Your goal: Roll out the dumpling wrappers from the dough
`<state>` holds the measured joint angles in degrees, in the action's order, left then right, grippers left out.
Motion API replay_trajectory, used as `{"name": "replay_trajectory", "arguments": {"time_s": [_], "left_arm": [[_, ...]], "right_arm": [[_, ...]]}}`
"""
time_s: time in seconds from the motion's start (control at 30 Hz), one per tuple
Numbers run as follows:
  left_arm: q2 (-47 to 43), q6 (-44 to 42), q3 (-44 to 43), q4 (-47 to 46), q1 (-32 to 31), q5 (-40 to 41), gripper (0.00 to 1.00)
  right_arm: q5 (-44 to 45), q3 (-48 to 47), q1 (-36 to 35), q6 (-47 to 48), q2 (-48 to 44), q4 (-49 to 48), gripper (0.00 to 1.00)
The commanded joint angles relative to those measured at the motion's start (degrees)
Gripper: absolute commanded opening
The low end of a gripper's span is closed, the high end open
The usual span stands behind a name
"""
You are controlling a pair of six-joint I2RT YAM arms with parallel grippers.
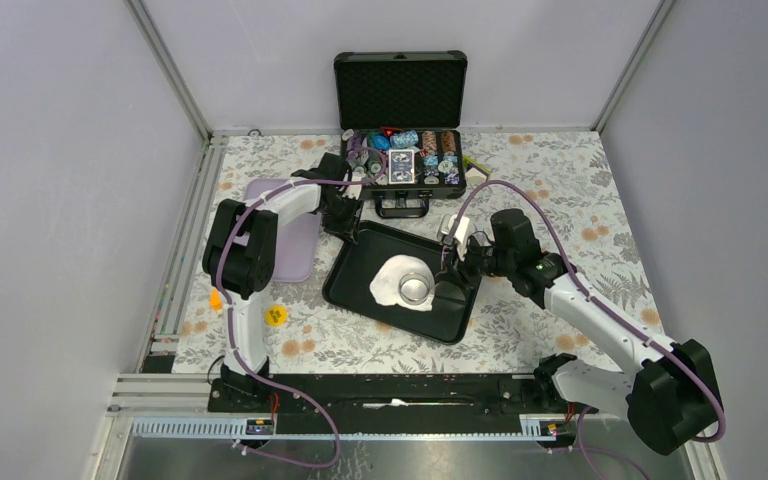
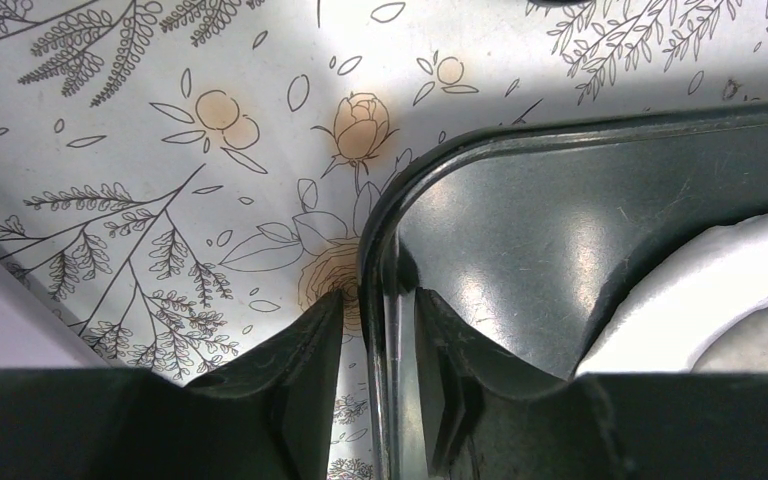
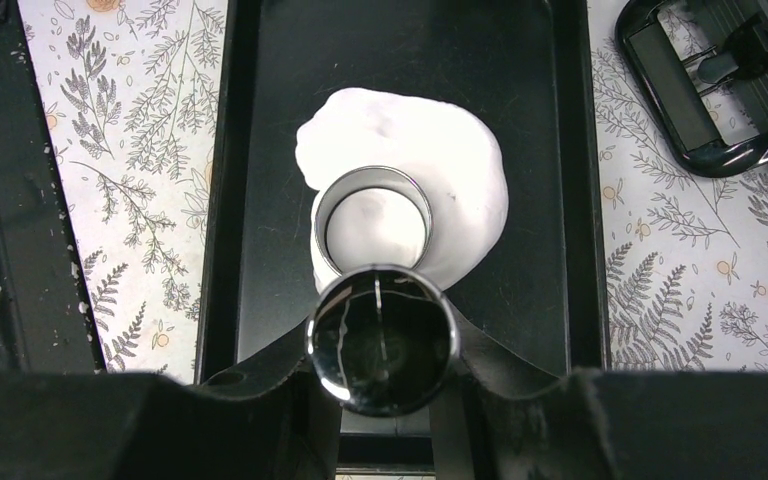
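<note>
A flat, irregular sheet of white dough [image 1: 388,280] [image 3: 440,150] lies in the black tray [image 1: 350,275] [image 3: 260,150]. A steel ring cutter [image 1: 416,291] [image 3: 372,180] stands pressed into its near part. My right gripper [image 1: 457,268] [image 3: 382,340] is shut on a shiny steel cylinder, seen end-on, just short of the ring. My left gripper [image 1: 345,222] [image 2: 380,300] straddles the tray's far-left rim [image 2: 560,125], one finger outside and one inside, with a thin gap showing on the outer side. An edge of the dough [image 2: 680,290] shows at the right of the left wrist view. The dumpling wrappers are out of view.
An open black case [image 1: 400,150] of poker chips stands behind the tray, its handle [image 3: 700,110] close to the tray's far edge. A lilac board [image 1: 290,240] lies under the left arm. A small yellow piece [image 1: 275,316] sits on the floral cloth.
</note>
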<state>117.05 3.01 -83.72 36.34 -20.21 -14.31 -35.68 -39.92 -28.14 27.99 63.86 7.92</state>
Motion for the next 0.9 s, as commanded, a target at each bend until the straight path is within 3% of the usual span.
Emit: {"name": "replay_trajectory", "arguments": {"time_s": [0.0,0.47,0.6,0.7,0.87], "left_arm": [[0.98,-0.54,0.31,-0.57,-0.01,-1.49,0.34],[1.0,-0.63,0.31,-0.57,-0.01,-1.69,0.31],[1.11,-0.79,0.17,-0.36,-0.01,-1.66,0.19],[1.47,-0.97,-0.28,0.39,-0.01,-1.29,0.01],[1.69,-1.46,-0.6,1.1,-0.17,-0.69,0.0]], "right_arm": [[-2.51,-0.39,0.54,-0.74,-1.71,-3.25,0.0],[-2.81,2.7,0.62,0.02,0.52,-5.92,0.0],[-2.33,1.87,0.67,2.56,0.62,-2.62,0.0],[-0.6,0.09,0.59,5.63,0.89,1.11,0.0],[3.42,0.25,0.59,9.83,1.1,3.54,0.0]]}}
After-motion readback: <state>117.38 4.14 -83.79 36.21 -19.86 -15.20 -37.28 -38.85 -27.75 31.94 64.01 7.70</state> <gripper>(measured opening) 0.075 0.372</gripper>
